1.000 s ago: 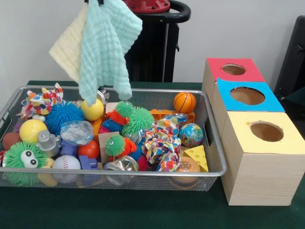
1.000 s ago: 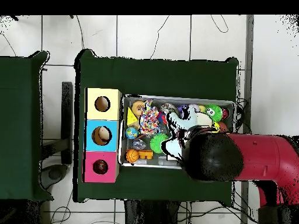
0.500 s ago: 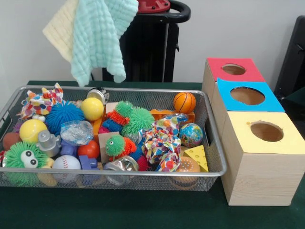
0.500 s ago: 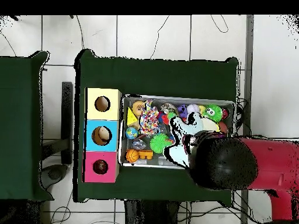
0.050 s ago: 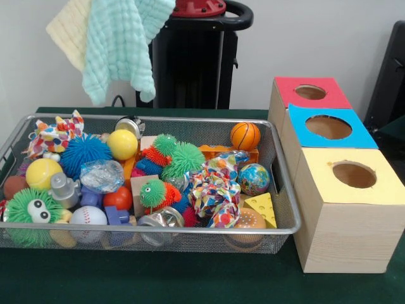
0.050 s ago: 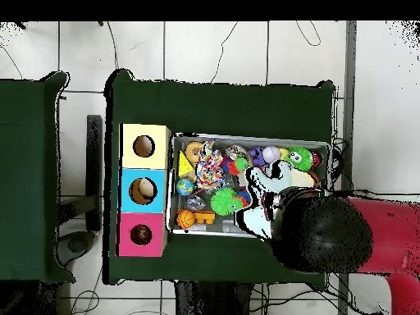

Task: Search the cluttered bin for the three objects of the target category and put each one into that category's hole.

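Above the left end of the wire bin [image 5: 288,209], two cloths are seen hanging high and clear of the clutter: a mint-green cloth [image 5: 120,44] in front and a pale yellow cloth [image 5: 66,28] behind it. Their upper ends run out of the front view, but the fingers are closed on them. In the overhead view the arm [image 6: 328,234] and pale cloth are seen, covering that end of the bin.

If cloths are the target category, two of the three are judged to be lifted out but not yet delivered. A third is not picked out among the balls and toys. The three boxes stand just beside the bin's other end: the red box [image 5: 310,95], the blue box [image 5: 329,130] and the yellow box [image 5: 351,180]. In the overhead view something pale is seen inside the blue box's hole; what it is cannot be told. Carrying across to the right hole and releasing are judged still to be done.
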Controlling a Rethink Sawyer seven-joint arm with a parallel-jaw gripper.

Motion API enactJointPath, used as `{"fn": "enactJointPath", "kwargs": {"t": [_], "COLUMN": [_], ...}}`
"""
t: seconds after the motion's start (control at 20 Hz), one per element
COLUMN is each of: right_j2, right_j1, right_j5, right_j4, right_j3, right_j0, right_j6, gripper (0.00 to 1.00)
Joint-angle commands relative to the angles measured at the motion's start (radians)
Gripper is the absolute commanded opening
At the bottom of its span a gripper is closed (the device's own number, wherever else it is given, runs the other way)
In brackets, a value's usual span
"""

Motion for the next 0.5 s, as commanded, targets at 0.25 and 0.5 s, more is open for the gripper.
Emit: {"fn": "enactJointPath", "kwargs": {"t": [0.25,0.5], "right_j2": [0.079,0.092], "right_j1": [0.003,0.011], "right_j5": [0.119,0.118], "right_j4": [0.008,0.0], "right_j3": [0.006,0.005], "right_j0": [-0.031,-0.036], "right_j6": [-0.358,-0.35], "gripper": [0.0,0.0]}}
